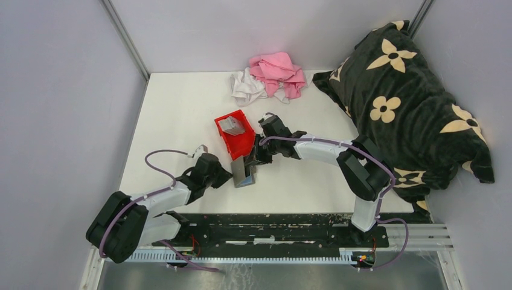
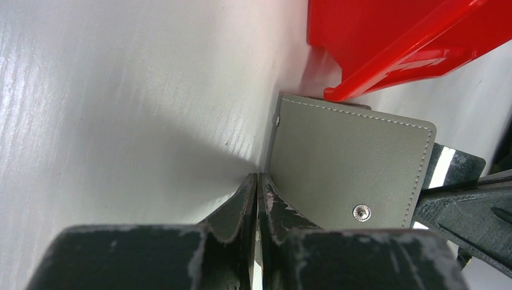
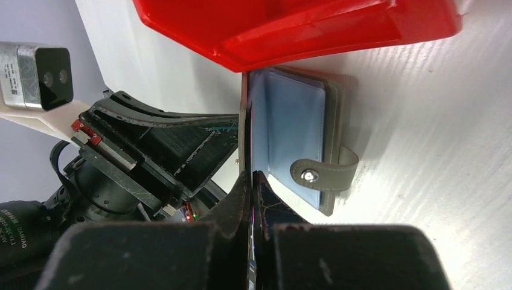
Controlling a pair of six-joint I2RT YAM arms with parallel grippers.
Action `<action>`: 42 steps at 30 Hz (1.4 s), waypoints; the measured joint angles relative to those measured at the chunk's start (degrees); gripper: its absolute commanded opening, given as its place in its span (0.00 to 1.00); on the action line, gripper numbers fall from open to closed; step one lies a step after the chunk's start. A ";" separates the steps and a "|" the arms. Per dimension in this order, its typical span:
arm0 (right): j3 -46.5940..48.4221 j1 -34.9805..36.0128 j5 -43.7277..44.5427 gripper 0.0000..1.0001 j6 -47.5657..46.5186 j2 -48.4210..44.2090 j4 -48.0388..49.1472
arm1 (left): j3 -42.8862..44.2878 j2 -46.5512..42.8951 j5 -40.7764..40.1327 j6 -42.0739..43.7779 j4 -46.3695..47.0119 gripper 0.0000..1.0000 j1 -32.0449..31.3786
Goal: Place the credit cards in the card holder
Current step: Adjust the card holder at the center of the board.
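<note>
- Plainly found the flat dark grey stitched folding card holder (image 3: 290,133) lying open on the white tabletop (image 1: 181,121), with pale blue sleeves facing up, one cover standing upright and a snap strap hanging off the flat half.
- Saw it just beside the near corner of the red plastic bin (image 1: 244,144).
- Noted the right gripper (image 3: 250,178) clamped tight on a thin dark card between the upright cover and the blue sleeves.
- Noted the left gripper (image 2: 258,181) with jaws drawn almost together at that cover's opposite lower corner; could not tell whether pinching it or merely touching.
- Spotted the thin light grey rectangular credit cards (image 1: 231,125) stacked inside the bin, apart from both grippers.
- Farther out, saw a crumpled pink cloth (image 1: 278,71) and a white cloth (image 1: 244,89) at the table's far edge, and a black flower-patterned blanket (image 1: 404,115) on the right.
</note>
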 measured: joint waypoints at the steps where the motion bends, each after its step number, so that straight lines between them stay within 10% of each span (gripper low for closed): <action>1: 0.00 0.20 -0.02 0.01 0.00 0.00 0.24 | -0.20 0.00 0.24 0.00 0.37 0.11 0.00; 27: 5.18 4.02 3.34 0.01 -8.63 0.42 -10.45 | 0.68 11.82 11.78 0.28 16.33 0.23 0.07; 42: 14.93 9.09 6.14 0.01 -15.13 7.54 -17.51 | 5.55 -2.84 6.03 2.25 -17.00 0.43 -0.98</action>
